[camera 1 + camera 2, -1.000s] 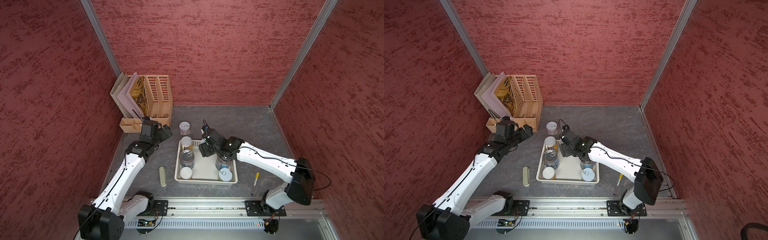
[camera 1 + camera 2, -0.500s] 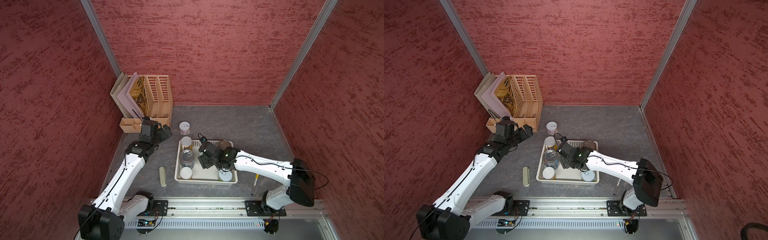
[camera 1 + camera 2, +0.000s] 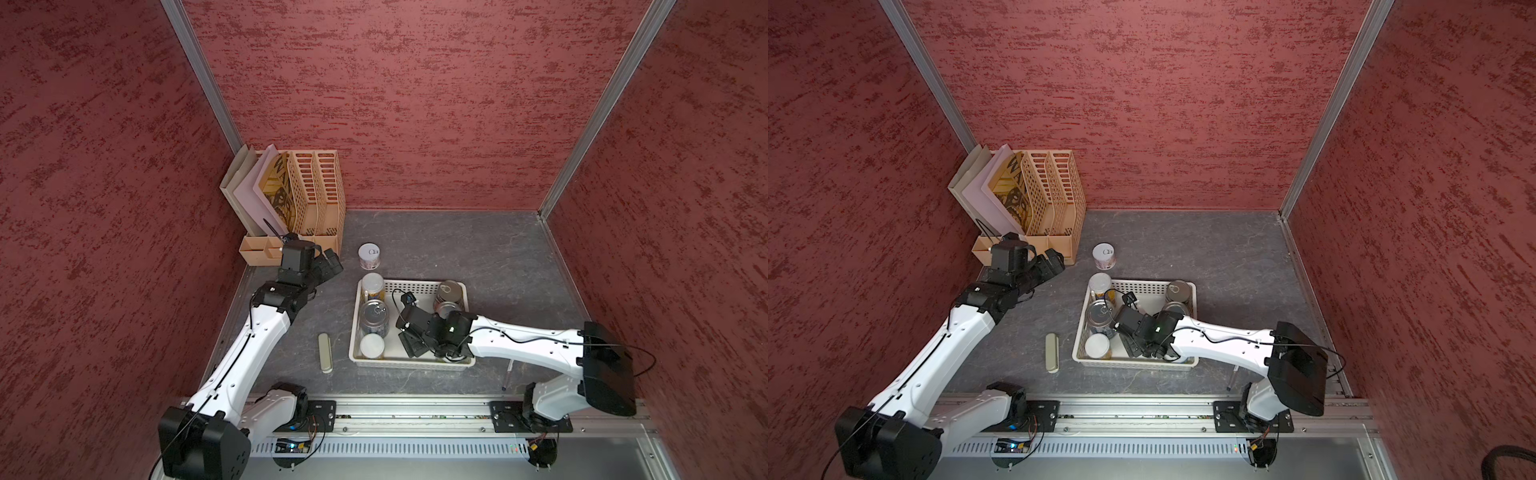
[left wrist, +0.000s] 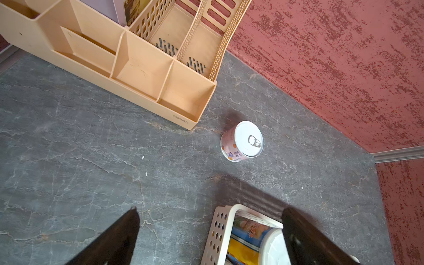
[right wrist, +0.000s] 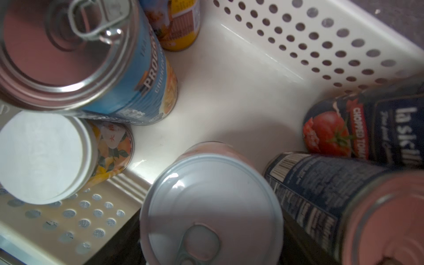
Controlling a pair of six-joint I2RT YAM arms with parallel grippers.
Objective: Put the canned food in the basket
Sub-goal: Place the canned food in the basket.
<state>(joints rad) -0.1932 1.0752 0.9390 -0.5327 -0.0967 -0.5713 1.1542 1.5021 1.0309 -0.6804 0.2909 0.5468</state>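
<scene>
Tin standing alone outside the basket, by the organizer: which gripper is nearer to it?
Left. The left gripper hovers open close beside the tin, in front of the organizer. The right gripper is farther off, low inside the basket among the cans.

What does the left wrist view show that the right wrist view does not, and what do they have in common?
Only the left wrist view: the tan file organizer, a pull-tab tin standing on the table outside the basket, and the open left pincer. Only the right wrist view: a metal-topped blue can and a chopped tomato can. Both: the white perforated basket with a white-topped tin inside.
</scene>
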